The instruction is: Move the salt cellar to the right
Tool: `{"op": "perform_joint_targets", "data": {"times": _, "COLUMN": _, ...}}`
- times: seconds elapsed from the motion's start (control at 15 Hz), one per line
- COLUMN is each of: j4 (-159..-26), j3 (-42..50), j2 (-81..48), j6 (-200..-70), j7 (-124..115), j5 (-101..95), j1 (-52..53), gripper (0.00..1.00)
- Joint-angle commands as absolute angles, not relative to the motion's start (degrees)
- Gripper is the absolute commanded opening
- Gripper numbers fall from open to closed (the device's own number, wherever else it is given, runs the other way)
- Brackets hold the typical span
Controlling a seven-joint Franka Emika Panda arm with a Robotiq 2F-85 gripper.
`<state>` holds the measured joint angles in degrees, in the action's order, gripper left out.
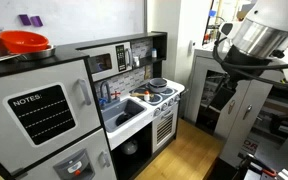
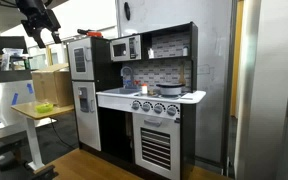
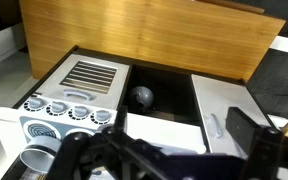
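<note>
A toy kitchen stands in both exterior views. A small object that may be the salt cellar (image 2: 144,90) stands on the white counter (image 2: 119,97) between sink and stove; it is too small to be sure. It also shows by the stove in an exterior view (image 1: 146,93). My gripper (image 2: 39,25) hangs high in the air, far from the kitchen and well above it, with its fingers apart and empty. In the wrist view the dark fingers (image 3: 169,150) frame the bottom edge, looking down on the kitchen front. A pale cylinder (image 3: 34,158) stands by the stove top.
A silver pot (image 2: 169,89) sits on the stove. A red bowl (image 1: 24,42) lies on top of the fridge. The under-sink cabinet holds a grey round thing (image 3: 142,96). A wooden desk (image 2: 39,112) stands beside the kitchen. The wooden floor (image 3: 144,35) lies in front.
</note>
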<state>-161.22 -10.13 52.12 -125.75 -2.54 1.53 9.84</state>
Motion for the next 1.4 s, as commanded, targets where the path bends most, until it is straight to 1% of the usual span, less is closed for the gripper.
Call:
{"op": "perform_joint_targets", "data": {"times": 0.0, "j4": -161.4, "j3": -9.9, "j2": 52.0, "j6": -125.4, "j7": -2.7, "j5": 1.2, "j1": 10.1, "gripper": 1.00}}
{"op": "perform_joint_targets", "data": {"times": 1.2, "j4": -161.8, "j3": -9.9, "j2": 51.9, "j6": -125.4, "j7": -2.8, "j5": 1.2, "j1": 10.1, "gripper": 1.00}}
{"op": "perform_joint_targets", "data": {"times": 1.33, "j4": -161.0, "j3": -8.6, "j2": 50.0, "j6": -127.0, "j7": -1.0, "j5": 0.5, "j1": 9.4, "gripper": 1.00}}
